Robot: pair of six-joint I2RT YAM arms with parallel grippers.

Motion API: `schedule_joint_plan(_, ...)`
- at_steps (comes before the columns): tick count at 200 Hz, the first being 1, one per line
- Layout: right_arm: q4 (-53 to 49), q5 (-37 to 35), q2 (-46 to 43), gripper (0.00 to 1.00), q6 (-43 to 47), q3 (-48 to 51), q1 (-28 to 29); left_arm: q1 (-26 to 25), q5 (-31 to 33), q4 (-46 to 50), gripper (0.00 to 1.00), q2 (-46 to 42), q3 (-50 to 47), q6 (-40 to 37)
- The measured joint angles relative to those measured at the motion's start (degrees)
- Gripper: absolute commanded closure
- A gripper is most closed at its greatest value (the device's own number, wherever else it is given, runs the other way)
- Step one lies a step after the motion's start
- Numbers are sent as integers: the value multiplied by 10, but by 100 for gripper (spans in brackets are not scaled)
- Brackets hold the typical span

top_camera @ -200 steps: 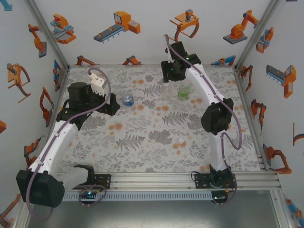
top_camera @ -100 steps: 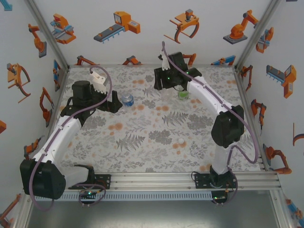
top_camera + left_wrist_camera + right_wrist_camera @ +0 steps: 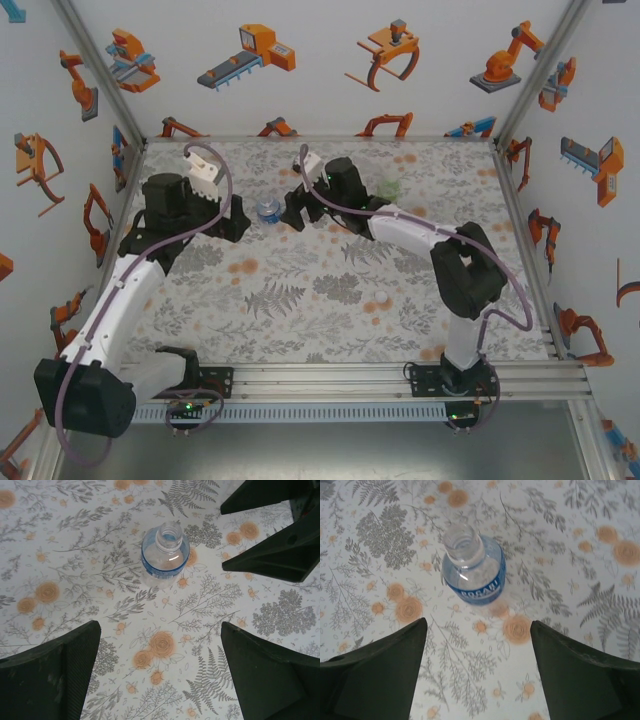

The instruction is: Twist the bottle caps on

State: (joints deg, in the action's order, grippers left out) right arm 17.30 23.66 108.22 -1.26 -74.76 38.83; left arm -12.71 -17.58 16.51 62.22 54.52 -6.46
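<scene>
Two spread, empty claws face each other over the floral desk (image 3: 300,320): the left claw (image 3: 236,216) and the right claw (image 3: 296,212) flank the upright, uncapped blue-label bottle (image 3: 267,209), neither touching it. The green bottle (image 3: 388,187) stands farther right. A white cap (image 3: 381,298) lies well apart, nearer the arm bases.

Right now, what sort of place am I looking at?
Probably a robot test booth in a lab: a left arm and a right arm bolted to a metal rail, walls papered with cartoon robot pictures, and a flower-print table with an uncapped bottle.
</scene>
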Motion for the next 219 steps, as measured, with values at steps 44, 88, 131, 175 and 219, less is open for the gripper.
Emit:
schedule_joint_plan(44, 145, 11, 69, 17, 2, 19, 11, 0, 11, -9, 3, -23, -40, -9)
schedule_joint_plan(88, 185, 11, 152, 18, -6, -32, 23, 0, 13, -26, 3, -23, -55, -2)
schedule_joint_plan(131, 203, 12, 201, 31, -21, -73, 26, 0, 16, -33, 3, -22, -55, 22)
schedule_joint_plan(175, 208, 12, 203, 47, -28, -76, 27, 0, 4, -33, 3, -20, -55, 27)
schedule_joint_plan(219, 197, 7, 146, 53, -26, -30, 27, 0, -51, -44, 1, -20, -55, 25)
